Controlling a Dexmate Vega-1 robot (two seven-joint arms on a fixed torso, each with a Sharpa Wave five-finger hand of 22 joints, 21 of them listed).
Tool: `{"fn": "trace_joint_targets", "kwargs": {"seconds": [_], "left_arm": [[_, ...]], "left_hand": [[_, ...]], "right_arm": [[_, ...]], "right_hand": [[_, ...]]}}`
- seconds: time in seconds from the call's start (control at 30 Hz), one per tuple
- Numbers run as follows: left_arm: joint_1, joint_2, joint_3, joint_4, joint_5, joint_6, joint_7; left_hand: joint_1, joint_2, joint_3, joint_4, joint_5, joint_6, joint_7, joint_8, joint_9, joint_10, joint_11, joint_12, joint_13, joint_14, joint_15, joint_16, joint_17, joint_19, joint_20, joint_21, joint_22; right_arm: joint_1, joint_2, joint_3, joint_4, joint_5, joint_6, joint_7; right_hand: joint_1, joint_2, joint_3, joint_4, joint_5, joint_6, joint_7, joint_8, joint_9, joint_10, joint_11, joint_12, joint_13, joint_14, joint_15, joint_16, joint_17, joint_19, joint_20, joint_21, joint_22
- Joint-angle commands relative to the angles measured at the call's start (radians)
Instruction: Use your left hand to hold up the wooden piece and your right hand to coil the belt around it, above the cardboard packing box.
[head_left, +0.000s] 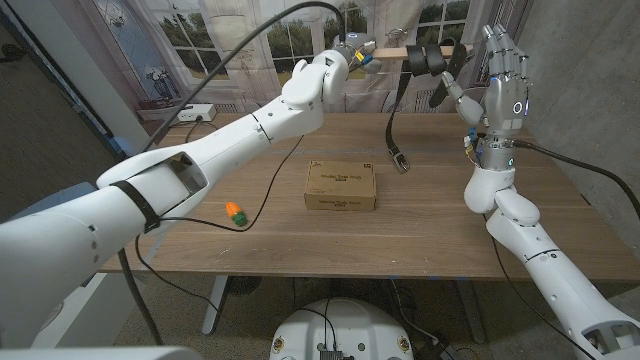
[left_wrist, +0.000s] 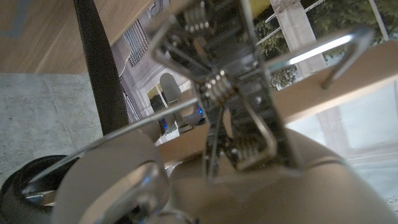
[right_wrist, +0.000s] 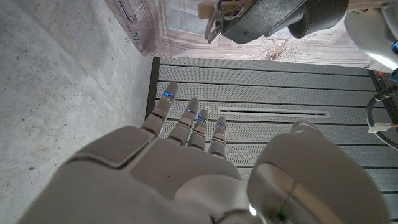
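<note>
The left hand (head_left: 358, 55) grips one end of the wooden piece (head_left: 390, 53) high over the cardboard packing box (head_left: 341, 187), and the right hand (head_left: 503, 75) is open beside it, holding nothing. With nobody holding the black belt (head_left: 425, 60), I think its wraps could slip loose. A few loops sit on the stick, and the tail with the buckle (head_left: 402, 160) hangs down to the table (head_left: 300, 250).

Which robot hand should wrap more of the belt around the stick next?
Probably the right hand. It is open, beside the belt coiled on the wooden piece. The left hand holds that piece up.
</note>
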Motion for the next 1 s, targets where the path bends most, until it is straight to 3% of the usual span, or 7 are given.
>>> {"fn": "trace_joint_targets", "kwargs": {"seconds": [0.03, 0.53, 1.0], "left_arm": [[0.089, 0.073, -0.028, -0.172, -0.007, 0.067, -0.103], [0.182, 0.130, -0.048, -0.288, -0.012, 0.133, -0.171], [0.232, 0.184, -0.039, -0.351, -0.008, 0.189, -0.263]], "left_hand": [[0.007, 0.008, -0.001, -0.003, -0.002, -0.019, 0.015, 0.005, 0.000, 0.015, -0.019, 0.007, 0.003, -0.006, -0.001, -0.005, -0.003, 0.006, -0.047, -0.001, 0.001], [0.009, 0.010, -0.001, -0.004, -0.005, -0.023, 0.015, 0.009, 0.004, 0.016, -0.018, 0.007, 0.003, -0.005, -0.001, -0.006, 0.000, 0.005, -0.048, 0.002, 0.000], [0.009, 0.011, -0.002, -0.003, -0.012, -0.027, 0.011, 0.015, 0.007, 0.017, -0.021, 0.007, 0.003, -0.003, -0.002, -0.010, 0.002, 0.001, -0.050, 0.002, -0.008]], "right_arm": [[0.015, -0.056, -0.024, -0.056, 0.129, 0.021, 0.000], [0.052, -0.083, -0.046, -0.071, 0.187, -0.003, 0.000], [0.083, -0.013, -0.047, -0.026, 0.130, 0.048, 0.000]], "right_hand": [[-0.019, 0.002, -0.012, 0.002, 0.012, -0.001, -0.017, -0.009, -0.001, -0.003, -0.010, -0.013, -0.007, -0.011, -0.032, -0.008, -0.015, -0.019, 0.007, -0.017, 0.002], [-0.040, 0.007, -0.020, 0.003, 0.021, 0.005, -0.019, -0.011, -0.001, -0.001, -0.016, -0.018, -0.018, 0.005, -0.024, -0.004, -0.033, -0.019, 0.010, -0.031, 0.002], [-0.054, 0.016, -0.025, 0.001, 0.030, 0.021, -0.016, -0.009, -0.002, 0.013, -0.018, -0.017, -0.027, 0.024, -0.024, 0.001, -0.048, -0.015, 0.005, -0.043, 0.002]]}}
